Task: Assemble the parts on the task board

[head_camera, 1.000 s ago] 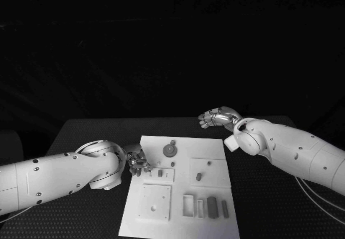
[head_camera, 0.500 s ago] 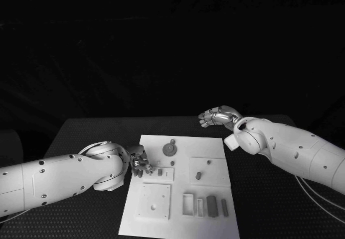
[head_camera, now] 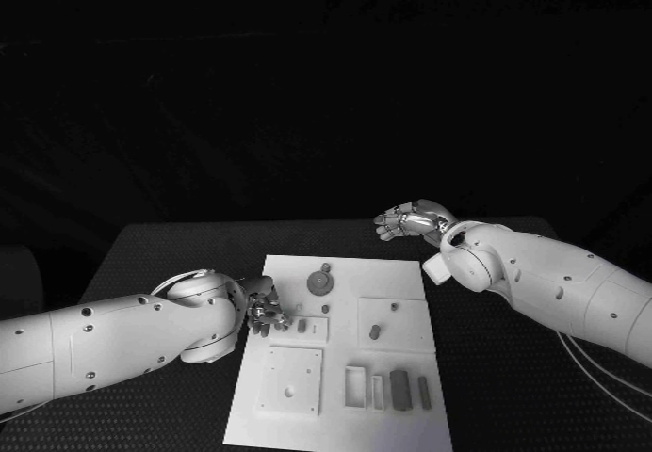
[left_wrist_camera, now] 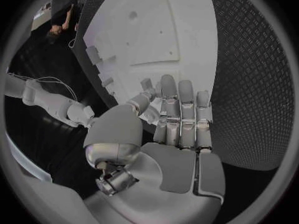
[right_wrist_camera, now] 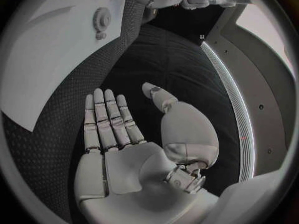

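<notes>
White board lies mid-desk with bare desk on every side, its disc near the far edge and three dark bars near the front, while the left hand reaches over its left edge, fingers curled and most likely holding a small part, and the right hand hovers open beyond the far corner.

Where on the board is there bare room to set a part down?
Task board: its far right corner beyond the round part is bare, as is the near left corner. Crowded: the near right slots with upright parts, and the left edge under the left hand.
</notes>
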You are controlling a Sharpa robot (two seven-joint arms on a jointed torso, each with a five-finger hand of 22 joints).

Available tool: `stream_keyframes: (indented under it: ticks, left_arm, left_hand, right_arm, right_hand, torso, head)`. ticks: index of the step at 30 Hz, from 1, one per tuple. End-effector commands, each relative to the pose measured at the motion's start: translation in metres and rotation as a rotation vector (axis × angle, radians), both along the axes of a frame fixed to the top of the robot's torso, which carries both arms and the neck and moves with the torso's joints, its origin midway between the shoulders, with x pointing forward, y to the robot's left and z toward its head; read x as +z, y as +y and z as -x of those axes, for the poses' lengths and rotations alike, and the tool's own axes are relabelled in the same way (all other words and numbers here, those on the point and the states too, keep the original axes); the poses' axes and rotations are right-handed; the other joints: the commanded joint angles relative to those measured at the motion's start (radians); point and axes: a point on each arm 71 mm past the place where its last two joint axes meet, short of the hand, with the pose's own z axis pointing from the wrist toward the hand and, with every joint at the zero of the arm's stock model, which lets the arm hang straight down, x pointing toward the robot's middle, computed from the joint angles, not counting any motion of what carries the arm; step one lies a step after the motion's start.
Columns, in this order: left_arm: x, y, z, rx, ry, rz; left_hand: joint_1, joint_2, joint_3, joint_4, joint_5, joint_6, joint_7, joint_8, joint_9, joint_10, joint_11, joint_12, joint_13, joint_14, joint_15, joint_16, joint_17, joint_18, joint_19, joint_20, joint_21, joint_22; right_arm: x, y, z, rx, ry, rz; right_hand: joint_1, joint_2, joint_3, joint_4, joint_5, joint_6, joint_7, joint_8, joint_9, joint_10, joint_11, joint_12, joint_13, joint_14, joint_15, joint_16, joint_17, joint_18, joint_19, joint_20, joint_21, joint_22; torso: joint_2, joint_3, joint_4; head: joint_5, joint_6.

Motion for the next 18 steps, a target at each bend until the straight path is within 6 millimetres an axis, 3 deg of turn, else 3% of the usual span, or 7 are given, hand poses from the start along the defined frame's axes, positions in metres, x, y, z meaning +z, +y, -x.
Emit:
stream_keyframes:
  ticks: [1,18]
  left_arm:
    - [-0.0001,-0.0005,-0.0004,-0.013,-0.014,-0.032]
    - [-0.0037,0.0003,-0.0012,-0.017,-0.004,-0.066]
  left_hand:
    - [0.008,0.001,0.002,0.005,0.006,0.011,-0.003,0.003,0.000,0.006,0.001,0.003,0.001,0.007,0.001,0.005,-0.001,-0.013,0.007,-0.089,0.006,-0.001]
    - [0.007,0.000,0.002,0.005,0.007,0.012,-0.003,0.004,0.000,0.007,0.001,0.003,0.002,0.007,0.000,0.005,-0.001,-0.013,0.008,-0.090,0.007,-0.002]
  right_arm:
    - [0.0005,0.0015,0.0007,0.017,-0.007,-0.001]
    - [0.0005,0.0010,0.0008,0.017,-0.004,-0.006]
  right_hand:
    - [-0.009,0.000,-0.007,0.001,0.007,-0.006,0.037,0.003,-0.001,0.002,0.003,-0.005,-0.001,-0.007,0.001,-0.002,-0.001,-0.003,-0.008,0.000,-0.006,0.002]
    - [-0.010,0.000,-0.007,0.002,0.007,-0.006,0.037,0.003,-0.001,0.002,0.003,-0.005,-0.001,-0.007,0.001,-0.001,-0.002,-0.003,-0.008,0.000,-0.006,0.003]
  torso:
    - [0.000,0.0002,0.0004]
    - [0.000,0.0003,0.0003]
  head:
    - [0.000,-0.001]
    - [-0.002,-0.005]
